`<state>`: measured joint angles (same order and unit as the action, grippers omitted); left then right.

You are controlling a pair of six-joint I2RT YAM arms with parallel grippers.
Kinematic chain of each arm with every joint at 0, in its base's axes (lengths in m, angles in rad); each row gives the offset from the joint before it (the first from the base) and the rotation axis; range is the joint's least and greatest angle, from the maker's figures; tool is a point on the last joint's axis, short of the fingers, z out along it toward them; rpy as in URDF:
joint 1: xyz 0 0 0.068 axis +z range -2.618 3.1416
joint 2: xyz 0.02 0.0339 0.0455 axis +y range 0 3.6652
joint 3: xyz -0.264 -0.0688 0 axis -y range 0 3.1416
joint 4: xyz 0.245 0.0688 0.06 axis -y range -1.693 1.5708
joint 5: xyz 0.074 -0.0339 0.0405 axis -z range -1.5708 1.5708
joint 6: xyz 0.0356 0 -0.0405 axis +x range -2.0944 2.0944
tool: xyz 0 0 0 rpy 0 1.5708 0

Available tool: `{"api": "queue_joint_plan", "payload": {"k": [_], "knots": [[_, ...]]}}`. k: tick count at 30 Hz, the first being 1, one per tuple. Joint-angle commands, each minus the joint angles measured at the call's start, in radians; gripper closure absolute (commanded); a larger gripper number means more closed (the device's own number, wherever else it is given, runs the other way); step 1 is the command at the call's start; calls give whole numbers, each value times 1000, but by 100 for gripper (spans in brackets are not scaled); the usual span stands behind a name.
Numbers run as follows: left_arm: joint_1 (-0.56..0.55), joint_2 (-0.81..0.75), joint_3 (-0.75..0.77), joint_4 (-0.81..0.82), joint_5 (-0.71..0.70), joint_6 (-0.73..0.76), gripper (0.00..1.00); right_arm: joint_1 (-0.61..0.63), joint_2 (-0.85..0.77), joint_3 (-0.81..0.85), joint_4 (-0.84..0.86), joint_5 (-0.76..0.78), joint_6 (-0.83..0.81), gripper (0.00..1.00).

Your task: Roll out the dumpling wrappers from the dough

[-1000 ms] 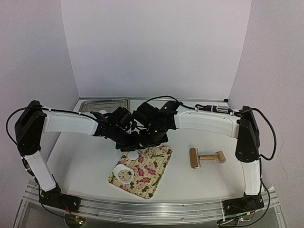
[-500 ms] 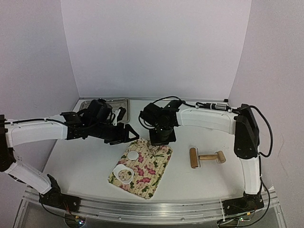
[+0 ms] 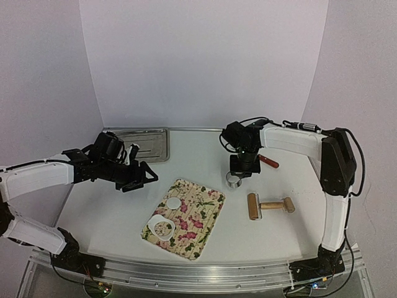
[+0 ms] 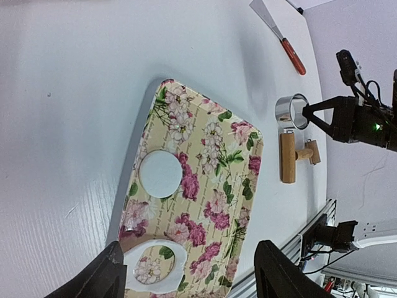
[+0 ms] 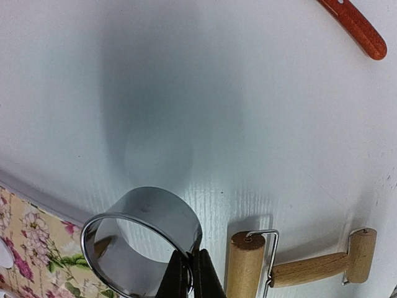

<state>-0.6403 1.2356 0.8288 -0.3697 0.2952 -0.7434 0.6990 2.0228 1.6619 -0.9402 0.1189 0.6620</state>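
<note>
A single dumpling wrapper (image 3: 174, 203) (image 4: 160, 174), a flat white disc, lay on the floral mat (image 3: 200, 218) (image 4: 214, 186) near its far left edge, and it lay apart from both arms. Closer to the mat's near left corner sat a dough scrap (image 3: 164, 228) (image 4: 152, 273), a white oval with a round hole through which the flower print showed. The mat rested flat on the white bench (image 3: 105, 211), slightly left of centre. To its left hovered the left pincer (image 3: 141, 181) (image 4: 188, 248), its fingers (image 4: 111, 273) spread wide apart with nothing between them, and its wrist camera looked down on the mat. To the right of the mat's far corner, the right pincer (image 3: 239, 172) (image 5: 189, 264) was clamped on the wall of the metal ring cutter (image 3: 234, 180) (image 4: 291, 110) (image 5: 142, 239), jaws pressed together on the rim. The ring's soft shadow fell on the bench beyond it, though the views did not settle whether it touched the surface. Just right of the cutter lay a wooden rolling pin (image 3: 268, 205) (image 4: 291, 155) (image 5: 291, 264) with a short crosswise handle. Farther back on the right lay a red-handled scraper (image 3: 268, 161) (image 4: 282, 40) (image 5: 353, 25). A shallow steel tray (image 3: 146, 139) stood at the far left of the bench, against the back wall.
</note>
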Motion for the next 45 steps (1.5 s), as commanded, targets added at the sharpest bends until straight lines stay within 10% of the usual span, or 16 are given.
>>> {"api": "queue_joint_plan", "payload": {"k": [1, 14, 27, 45], "knots": [[8, 42, 27, -6, 36, 2, 1, -42, -25, -28, 18, -45, -38, 100], [11, -11, 2, 9, 24, -42, 1, -95, 13, -94, 65, -102, -44, 93], [15, -38, 26, -25, -4, -47, 0, -169, -80, -101, 78, -98, -75, 57], [50, 16, 58, -13, -3, -37, 0, -487, 83, 105, 78, -106, -535, 25]]}}
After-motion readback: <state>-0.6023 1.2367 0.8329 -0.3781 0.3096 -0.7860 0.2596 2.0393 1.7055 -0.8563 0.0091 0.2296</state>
